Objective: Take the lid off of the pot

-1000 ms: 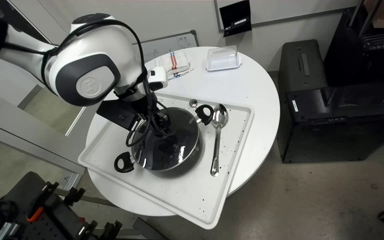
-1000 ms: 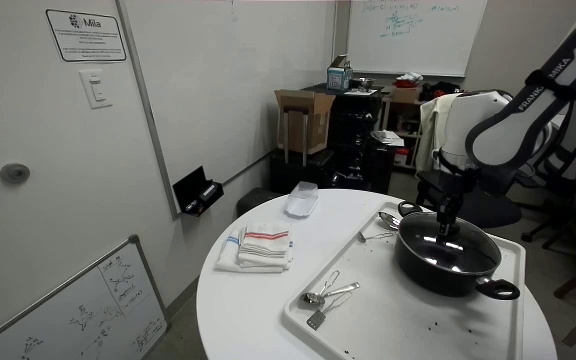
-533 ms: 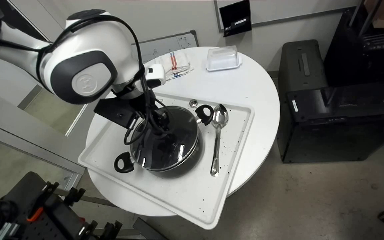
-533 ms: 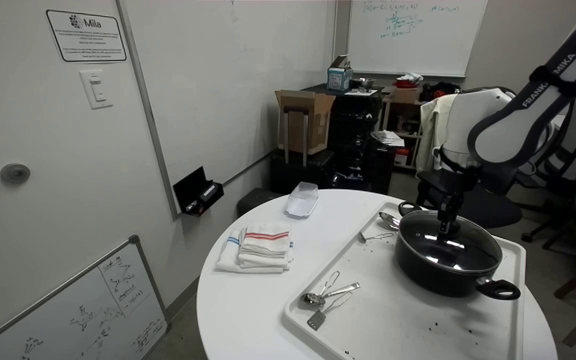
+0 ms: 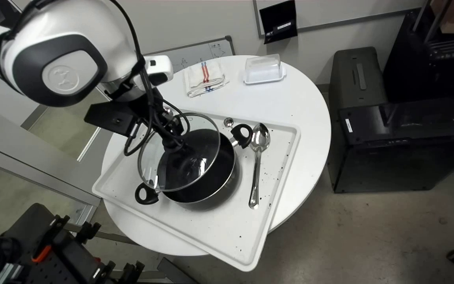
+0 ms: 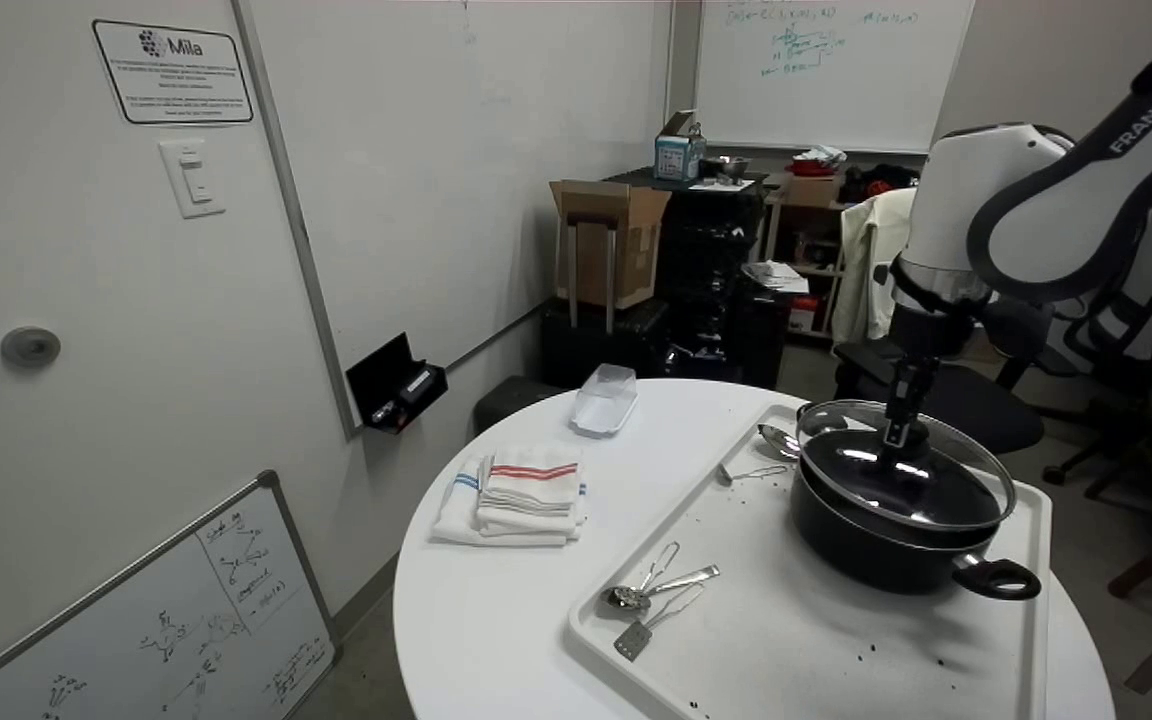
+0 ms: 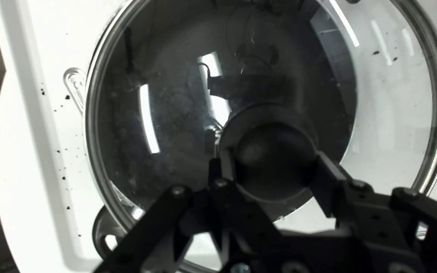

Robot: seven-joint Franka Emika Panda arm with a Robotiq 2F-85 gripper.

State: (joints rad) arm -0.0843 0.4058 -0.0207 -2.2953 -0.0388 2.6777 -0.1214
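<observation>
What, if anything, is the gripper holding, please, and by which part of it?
The gripper is holding the clear-glass lid by the dark knob at its centre.

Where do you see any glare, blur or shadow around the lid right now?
In the wrist view, long white streaks of glare on the lid, and the dark gripper looks slightly soft; in both exterior views, small bright glints on the lid; in an exterior view, a soft shadow on the tray beside the pot.
</observation>
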